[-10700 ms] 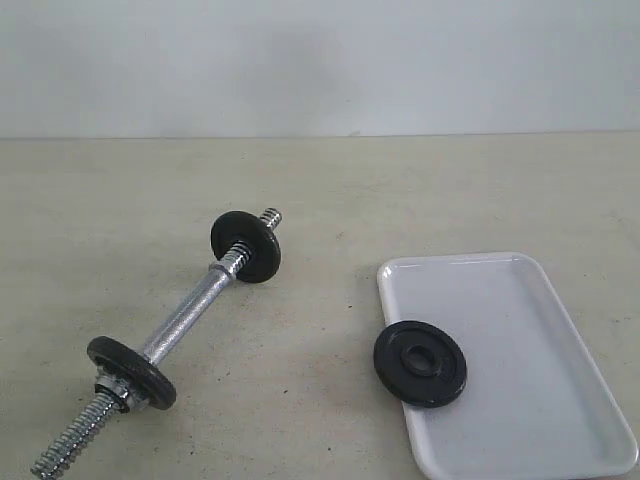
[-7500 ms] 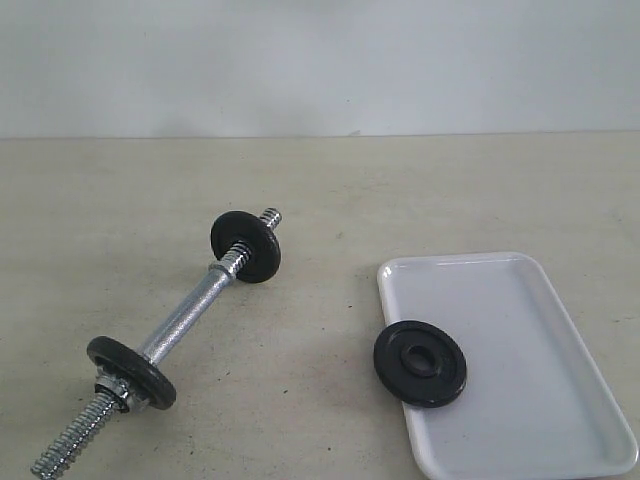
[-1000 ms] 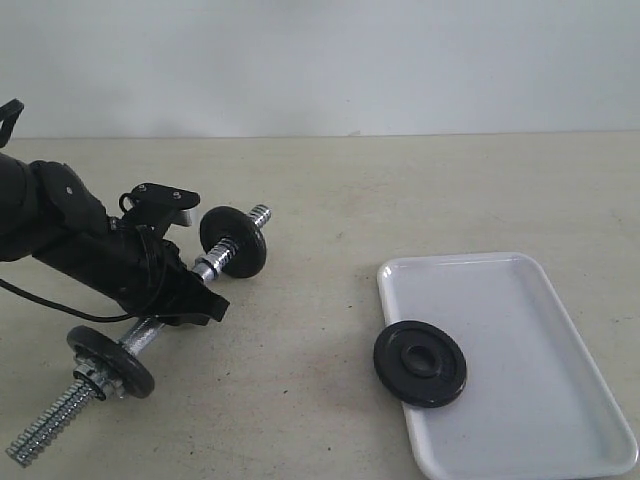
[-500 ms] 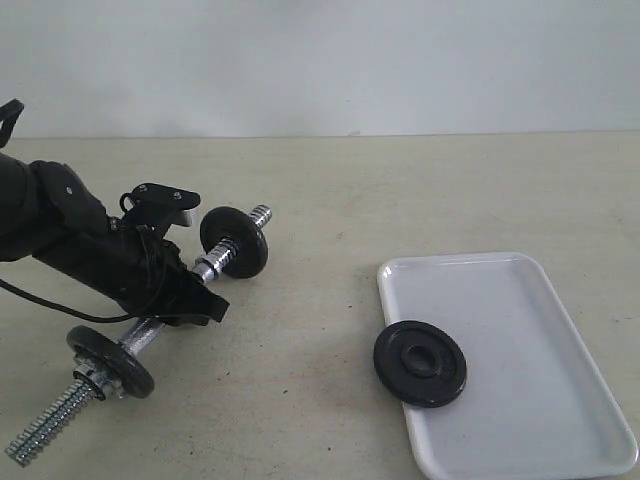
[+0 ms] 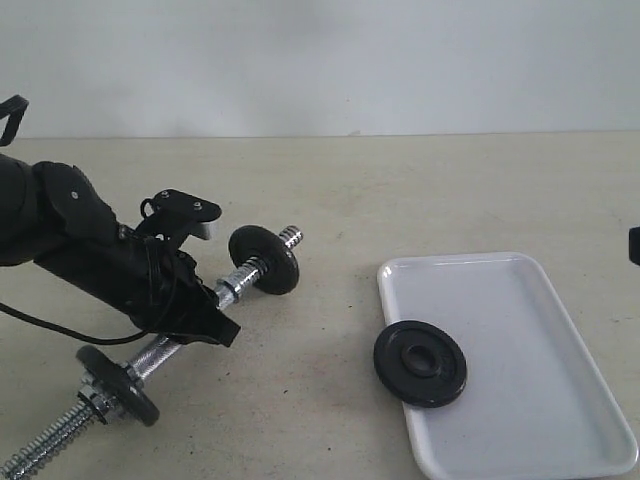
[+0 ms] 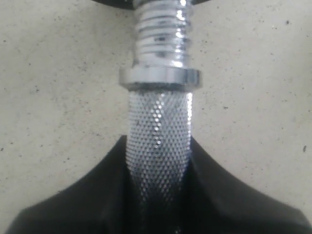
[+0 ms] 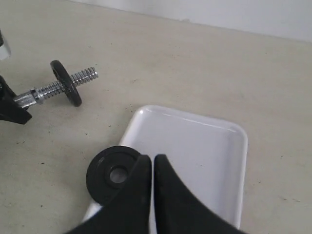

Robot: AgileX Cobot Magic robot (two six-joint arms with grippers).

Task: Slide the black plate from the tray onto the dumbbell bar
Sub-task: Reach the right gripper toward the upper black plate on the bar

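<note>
Chrome dumbbell bar (image 5: 243, 277): left gripper (image 5: 200, 318) clamps it; hold level.
Black plate (image 5: 398, 362): right gripper (image 7: 152, 170) closed, empty; open first.

White tray (image 5: 520, 330); black plate (image 5: 395, 355); chrome dumbbell bar (image 6: 158, 141), diamond-knurled; speckled beige table (image 5: 400, 190).

The right end effector (image 7: 153, 159) hangs high to the right of the tray (image 7: 195, 151) with its jaws pressed together, away from the black plate (image 7: 100, 178), which overhangs the tray's rim. The dumbbell bar (image 7: 86, 76) lies well apart on the bench (image 7: 219, 63).
</note>
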